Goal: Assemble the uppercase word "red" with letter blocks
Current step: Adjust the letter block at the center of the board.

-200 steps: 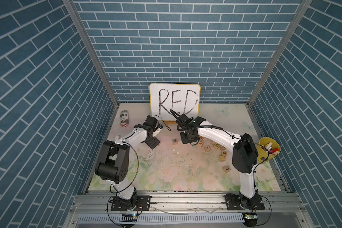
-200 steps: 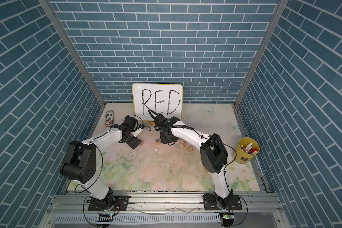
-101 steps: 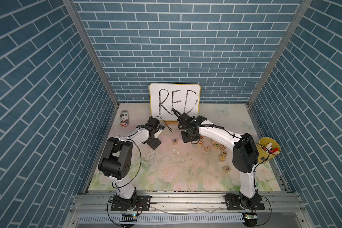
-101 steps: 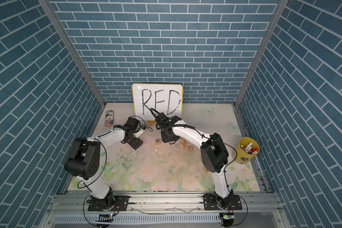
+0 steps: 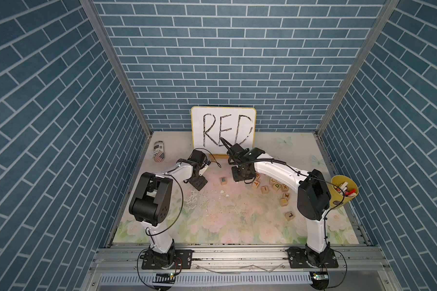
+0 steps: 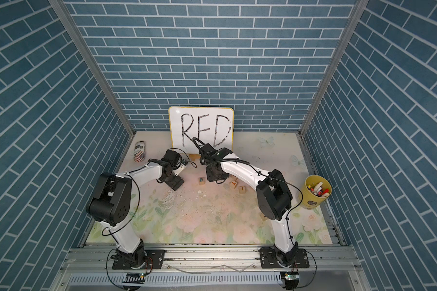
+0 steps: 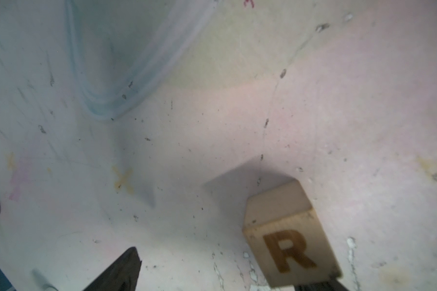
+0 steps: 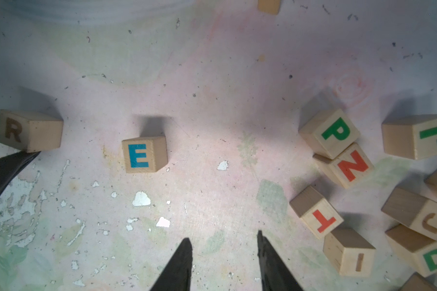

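Left claw (image 5: 198, 183) spread wide, R block (image 7: 288, 241) touching one finger (image 8: 3, 168), E block (image 8: 144, 155) near it but apart, right claw (image 8: 223, 236) a little open holding nothing, D block (image 8: 433, 258) far right in the heap of other blocks (image 8: 348, 166)

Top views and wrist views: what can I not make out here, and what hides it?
R block: hidden in both top views by the left gripper.
Left gripper's other finger: left wrist view, mostly cut off by the edge.
Wooden block: right wrist view, cut off by the edge, letter unseen.
Markers in the yellow cup: both top views, too small to read.
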Controlling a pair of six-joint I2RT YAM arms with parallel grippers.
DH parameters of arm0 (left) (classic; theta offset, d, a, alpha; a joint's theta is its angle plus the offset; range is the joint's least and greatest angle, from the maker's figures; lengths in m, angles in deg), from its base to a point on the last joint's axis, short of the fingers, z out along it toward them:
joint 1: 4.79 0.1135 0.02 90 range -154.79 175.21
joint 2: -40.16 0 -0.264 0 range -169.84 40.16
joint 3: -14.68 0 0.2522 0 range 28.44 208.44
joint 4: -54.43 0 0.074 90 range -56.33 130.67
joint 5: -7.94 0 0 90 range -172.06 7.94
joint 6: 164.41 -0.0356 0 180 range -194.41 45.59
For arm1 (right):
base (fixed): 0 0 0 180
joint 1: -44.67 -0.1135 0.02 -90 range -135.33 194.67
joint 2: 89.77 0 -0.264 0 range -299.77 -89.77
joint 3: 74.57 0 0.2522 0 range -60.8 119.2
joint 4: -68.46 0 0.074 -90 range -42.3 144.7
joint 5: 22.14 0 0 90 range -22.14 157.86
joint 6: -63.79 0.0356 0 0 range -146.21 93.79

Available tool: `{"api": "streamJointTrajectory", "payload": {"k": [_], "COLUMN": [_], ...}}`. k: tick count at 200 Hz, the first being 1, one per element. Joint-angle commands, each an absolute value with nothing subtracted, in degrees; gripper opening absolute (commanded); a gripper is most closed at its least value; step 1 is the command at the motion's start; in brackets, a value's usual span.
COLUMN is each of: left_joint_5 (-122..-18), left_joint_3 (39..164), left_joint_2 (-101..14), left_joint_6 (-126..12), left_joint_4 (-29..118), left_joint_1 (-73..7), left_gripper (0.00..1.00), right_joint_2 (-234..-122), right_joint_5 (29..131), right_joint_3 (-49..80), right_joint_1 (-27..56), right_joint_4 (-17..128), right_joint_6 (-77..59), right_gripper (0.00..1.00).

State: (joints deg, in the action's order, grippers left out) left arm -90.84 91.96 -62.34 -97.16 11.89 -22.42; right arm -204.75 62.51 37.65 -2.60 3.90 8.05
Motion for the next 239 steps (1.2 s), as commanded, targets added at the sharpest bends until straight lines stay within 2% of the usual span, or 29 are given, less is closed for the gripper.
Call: {"api": "streamJointTrajectory", "payload": {"k": [1, 46, 77, 100, 168, 239], "left_joint_5": [-92.3, -88.8, -84.8, -82.5, -77.8, -76.5], "left_joint_3": [92.2, 91.0, 94.7, 97.8, 103.7, 104.7], "left_joint_2": [-59.8, -50.6, -44.7, -42.1, -39.1, -38.2], "left_joint_6": [-97.9, -99.8, -99.6, -99.1, -96.1, -95.1], "left_joint_4": [10.9, 6.8, 0.4, -3.6, -10.9, -12.9], "left_joint_1": [-22.6, -22.6, -22.6, -22.6, -22.5, -22.5], "left_gripper": [0.93, 0.94, 0.95, 0.96, 0.98, 0.98], "right_joint_2": [-206.0, -211.7, -215.0, -218.6, -223.4, -226.4], "right_joint_5": [64.2, 67.4, 68.2, 68.8, 72.6, 75.4], "right_joint_3": [37.1, 40.5, 44.3, 46.4, 51.4, 56.0], "right_joint_1": [-1.6, -0.6, -0.7, -0.7, -1.2, -2.9], "right_joint_4": [6.3, 8.7, 7.7, 7.6, 7.3, 4.9], "right_joint_6": [9.9, 9.5, 8.9, 8.1, 7.0, 6.4], "right_gripper": [0.44, 0.39, 0.34, 0.33, 0.33, 0.32]}}
